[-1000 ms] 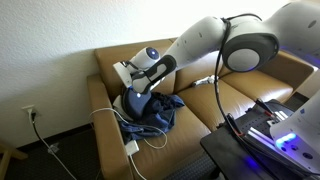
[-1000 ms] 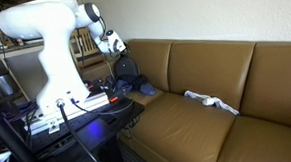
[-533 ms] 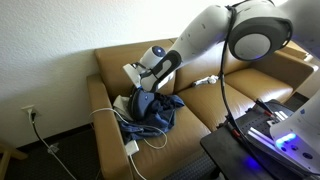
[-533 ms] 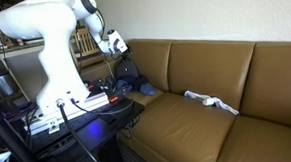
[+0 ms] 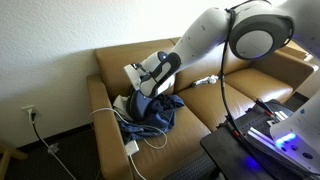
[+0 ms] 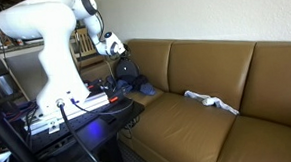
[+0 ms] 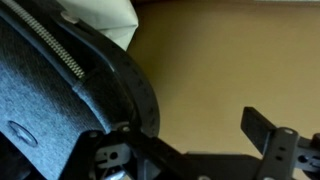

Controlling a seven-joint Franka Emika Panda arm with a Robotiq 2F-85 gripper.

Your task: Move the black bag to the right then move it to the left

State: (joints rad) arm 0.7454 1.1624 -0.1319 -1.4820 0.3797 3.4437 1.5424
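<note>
The black bag point(image 5: 138, 103) sits at the couch's point(image 5: 108, 62) arm end, with a blue cloth point(image 5: 163, 113) at its 4 o'clock. In the wrist view the bag fills the 9 o'clock side. The claw point(image 7: 190, 142) is spread beside its rim.

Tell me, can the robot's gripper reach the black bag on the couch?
Probably yes. The gripper is open and right up against the black bag on the couch, and nothing seems to sit between them.
</note>
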